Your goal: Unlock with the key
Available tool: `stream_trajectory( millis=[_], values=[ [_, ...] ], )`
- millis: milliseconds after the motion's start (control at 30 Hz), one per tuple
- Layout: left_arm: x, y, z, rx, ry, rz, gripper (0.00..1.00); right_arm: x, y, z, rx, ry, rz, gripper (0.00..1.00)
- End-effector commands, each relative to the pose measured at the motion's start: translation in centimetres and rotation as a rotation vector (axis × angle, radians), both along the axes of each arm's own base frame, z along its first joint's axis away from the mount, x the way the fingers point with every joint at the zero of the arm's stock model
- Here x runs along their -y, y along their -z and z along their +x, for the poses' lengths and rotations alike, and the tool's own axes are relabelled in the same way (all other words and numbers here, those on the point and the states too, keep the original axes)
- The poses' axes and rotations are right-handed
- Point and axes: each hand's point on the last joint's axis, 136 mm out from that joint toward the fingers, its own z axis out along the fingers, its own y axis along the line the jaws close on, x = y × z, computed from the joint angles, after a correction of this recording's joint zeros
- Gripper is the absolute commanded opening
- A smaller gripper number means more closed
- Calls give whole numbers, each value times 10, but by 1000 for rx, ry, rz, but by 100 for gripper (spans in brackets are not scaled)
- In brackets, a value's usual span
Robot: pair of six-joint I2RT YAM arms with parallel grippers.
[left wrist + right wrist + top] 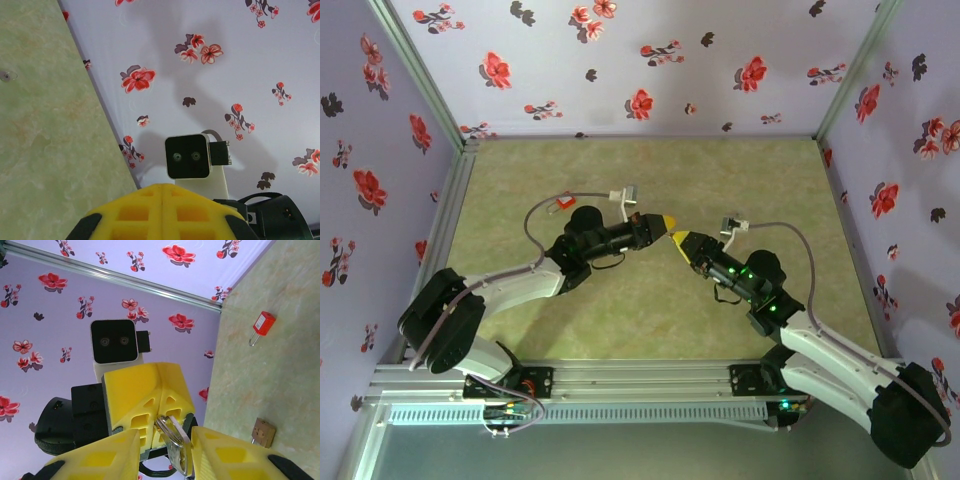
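Wide green table [650, 300] inside the flowered walls [620, 70], and both arms are reaching to the middle, tips almost nose to nose above it. The left gripper [663, 222] is clenched: from its own wrist the two yellow fingers [162, 212] meet along a tight seam. The right gripper [680, 240] has its fingers apart, with a bit of grey metal sitting in the gap. I can't tell whether it is actually squeezing that metal.

Down to the locks now. The brass padlock [263, 432] lies flat on the table near the grippers, and the red padlock [263, 323] lies further off towards the wall, well apart from it. There's no tray or box here, so both rest straight on the table.

And the smallest piece is the key [175, 445], which I judge to be that grey metal with its ring, held up in the air right at the left gripper's tip and between the right one's fingers. So by my reading the key is in hand but in neither lock. Carrying it over, inserting it and turning it are all left to do
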Motion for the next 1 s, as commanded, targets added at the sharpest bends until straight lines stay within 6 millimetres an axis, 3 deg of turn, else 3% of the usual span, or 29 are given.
stream_trajectory(
  millis=[0, 467, 700, 800, 867, 967],
  values=[
    [4, -21, -5, 63, 28, -23, 0, -1, -13, -4, 48, -25, 31, 32],
    [7, -15, -6, 56, 36, -14, 0, -7, -7, -1, 12, -46, 32, 14],
    [6, -10, -6, 51, 36, -5, 0, -6, -9, -2, 20, -45, 29, 1],
    [3, -6, -3, 35, 27, -3, 2, -7, -11, -4, 24, -54, 14, 0],
    [-6, -6, 6, 16, -6, -18, 40, -7, -10, -5, 25, -54, 2, 0],
    [-30, -9, 23, -5, -92, -46, 72, -4, -7, -6, 21, -47, -16, 0]
  ],
)
